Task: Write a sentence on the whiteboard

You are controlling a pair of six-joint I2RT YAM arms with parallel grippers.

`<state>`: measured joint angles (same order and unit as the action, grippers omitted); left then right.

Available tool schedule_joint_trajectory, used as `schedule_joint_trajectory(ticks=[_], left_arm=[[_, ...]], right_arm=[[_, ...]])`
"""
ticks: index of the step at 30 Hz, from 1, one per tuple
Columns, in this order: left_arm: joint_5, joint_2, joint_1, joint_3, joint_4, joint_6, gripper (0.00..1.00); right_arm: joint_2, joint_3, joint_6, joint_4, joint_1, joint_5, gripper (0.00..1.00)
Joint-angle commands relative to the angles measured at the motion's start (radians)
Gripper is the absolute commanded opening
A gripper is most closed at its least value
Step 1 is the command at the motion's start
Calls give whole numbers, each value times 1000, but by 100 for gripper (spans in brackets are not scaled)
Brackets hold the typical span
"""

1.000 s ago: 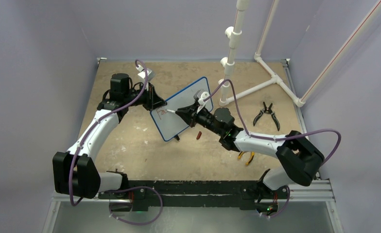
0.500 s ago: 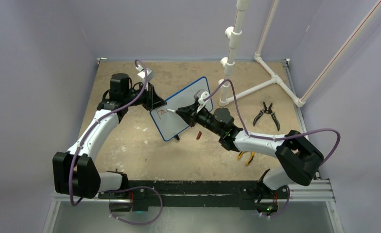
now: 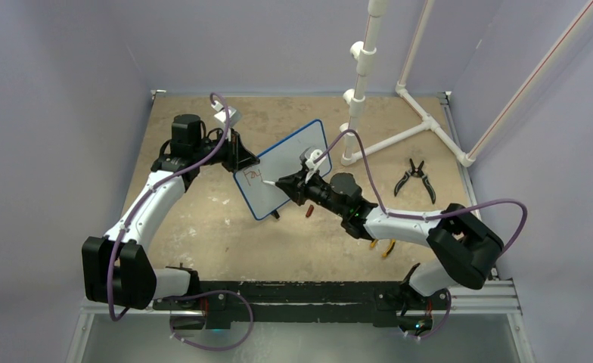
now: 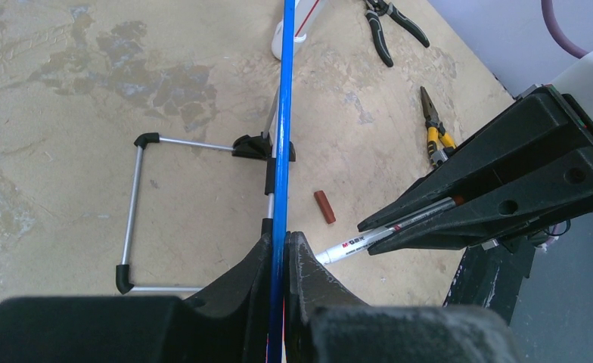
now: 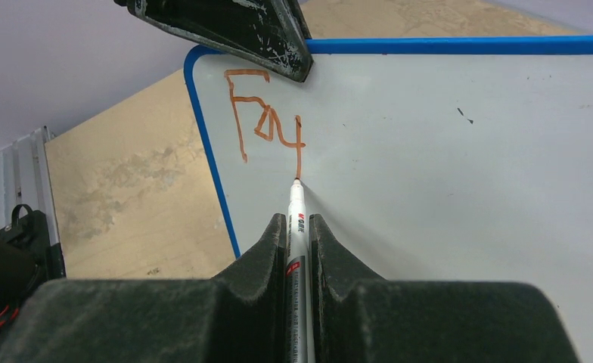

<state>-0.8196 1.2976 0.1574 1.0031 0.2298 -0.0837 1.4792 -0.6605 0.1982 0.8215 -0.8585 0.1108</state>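
Observation:
The whiteboard with its blue rim stands tilted on the table's middle; it shows edge-on in the left wrist view and face-on in the right wrist view. My left gripper is shut on the board's top edge, near its left corner. My right gripper is shut on a white marker, whose tip touches the board. The sentence stands as red strokes reading roughly "Fa" plus one vertical stroke, near the top left corner.
The red marker cap lies on the table below the board. Black pliers and yellow-handled pliers lie to the right. A white pipe frame stands at the back right. The board's wire stand rests behind it.
My right gripper has drawn the marker downward on the board, adding a vertical red stroke after the "Fa". The left gripper and the board have held still.

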Motion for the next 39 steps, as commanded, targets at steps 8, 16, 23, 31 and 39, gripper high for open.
schedule_joint_trajectory(ticks=[8, 16, 23, 31, 39], left_arm=[[2, -14, -2, -9, -10, 16, 0], [0, -14, -2, -8, -13, 15, 0], [-3, -12, -2, -9, -15, 15, 0], [-4, -12, -2, -8, -14, 13, 0], [-1, -13, -2, -8, -15, 15, 0]], right_arm=[[-100, -16, 15, 43, -2, 4, 0], [-70, -62, 0, 76, -2, -10, 0], [-37, -86, -6, 92, -2, -21, 0], [7, -102, -3, 102, -2, -85, 0], [-41, -60, -18, 119, -2, -45, 0]])
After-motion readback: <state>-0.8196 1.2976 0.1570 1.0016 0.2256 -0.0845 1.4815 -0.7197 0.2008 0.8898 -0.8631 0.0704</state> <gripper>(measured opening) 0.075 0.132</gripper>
